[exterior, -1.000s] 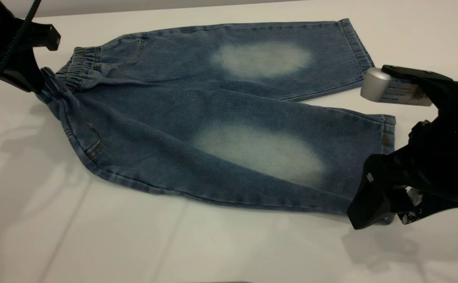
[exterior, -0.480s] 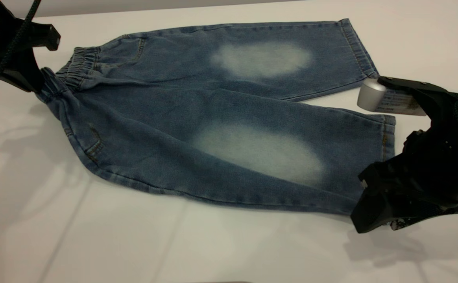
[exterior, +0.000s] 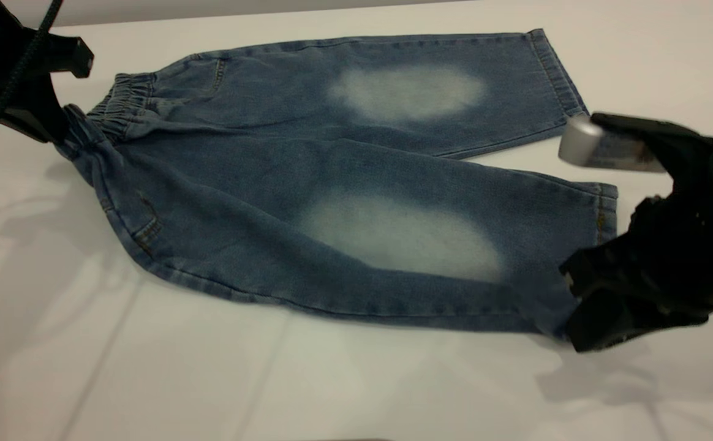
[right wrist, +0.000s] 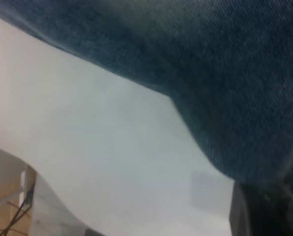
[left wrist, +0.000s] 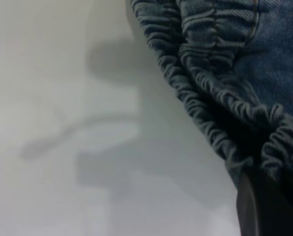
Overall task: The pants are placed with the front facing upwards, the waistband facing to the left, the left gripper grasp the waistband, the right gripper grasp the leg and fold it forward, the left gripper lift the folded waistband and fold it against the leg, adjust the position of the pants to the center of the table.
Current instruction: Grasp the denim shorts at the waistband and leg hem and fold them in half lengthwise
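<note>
At far left of the exterior view, left gripper [exterior: 62,131] down at the near corner of the elastic waistband [exterior: 117,104], black fingers pinched onto the gathered denim and lifting it slightly off the white table [exterior: 148,380]. In the left wrist view, ruched waistband [left wrist: 210,98] bunched right up against a dark fingertip [left wrist: 264,206], fabric clamped there. Across the middle, blue denim pants [exterior: 307,177] spread front side up, waist to the left, both legs running rightward and splayed a little apart, each with a pale faded patch at the knee. Far leg flat, its hem [exterior: 555,73] toward the table's rear right. Near leg ending at a hem [exterior: 604,208] beside the right arm. At far right, right gripper [exterior: 577,318] low at the near corner of that hem, closed on the denim, corner tugged up off the table. Right wrist view filled with denim [right wrist: 225,73] above the table surface, cloth running into the dark finger [right wrist: 264,211].
</note>
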Robot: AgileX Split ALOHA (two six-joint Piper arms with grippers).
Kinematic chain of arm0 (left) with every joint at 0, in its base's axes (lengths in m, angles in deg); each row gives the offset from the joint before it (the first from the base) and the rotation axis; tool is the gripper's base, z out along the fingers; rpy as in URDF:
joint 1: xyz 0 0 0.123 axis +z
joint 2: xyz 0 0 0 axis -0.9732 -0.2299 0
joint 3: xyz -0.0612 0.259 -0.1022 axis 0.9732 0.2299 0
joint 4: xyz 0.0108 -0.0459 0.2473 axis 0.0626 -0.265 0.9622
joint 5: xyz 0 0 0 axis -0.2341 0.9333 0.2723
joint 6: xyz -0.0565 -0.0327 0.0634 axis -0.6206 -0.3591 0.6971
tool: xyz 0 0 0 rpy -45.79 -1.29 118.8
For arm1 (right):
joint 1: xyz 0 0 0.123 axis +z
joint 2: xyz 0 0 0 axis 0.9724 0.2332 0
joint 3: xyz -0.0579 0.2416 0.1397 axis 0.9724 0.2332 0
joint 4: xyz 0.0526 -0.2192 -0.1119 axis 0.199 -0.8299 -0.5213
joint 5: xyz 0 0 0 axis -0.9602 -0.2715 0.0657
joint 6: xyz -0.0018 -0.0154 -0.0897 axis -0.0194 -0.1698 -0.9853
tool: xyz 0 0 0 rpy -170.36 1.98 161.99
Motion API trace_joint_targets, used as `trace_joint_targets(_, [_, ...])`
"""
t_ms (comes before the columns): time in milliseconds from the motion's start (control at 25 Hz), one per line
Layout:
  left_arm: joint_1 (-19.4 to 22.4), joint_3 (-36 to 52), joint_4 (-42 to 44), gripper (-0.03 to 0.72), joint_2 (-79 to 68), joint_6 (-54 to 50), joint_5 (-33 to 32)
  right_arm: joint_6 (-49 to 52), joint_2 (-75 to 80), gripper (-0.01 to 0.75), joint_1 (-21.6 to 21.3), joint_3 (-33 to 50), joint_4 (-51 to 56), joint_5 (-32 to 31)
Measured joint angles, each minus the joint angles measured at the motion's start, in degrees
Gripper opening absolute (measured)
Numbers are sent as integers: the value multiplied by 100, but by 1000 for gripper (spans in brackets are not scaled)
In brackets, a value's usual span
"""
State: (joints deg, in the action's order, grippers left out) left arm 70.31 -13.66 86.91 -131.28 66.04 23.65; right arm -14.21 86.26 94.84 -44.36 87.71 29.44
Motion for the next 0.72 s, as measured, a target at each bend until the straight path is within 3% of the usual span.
trace_joint_targets(280, [-6, 0, 0, 30, 373, 0, -18, 115, -1007, 22, 0, -505, -530, -379])
trace_joint_targets(480, [-6, -202, 0, 30, 483, 0, -109, 800, -1350, 23, -42, -1245, -1497, -503])
trace_joint_targets(720, [-6, -637, 12, 30, 493, 13, -187, 2248, -1356, 22, -616, -2129, -3069, -721])
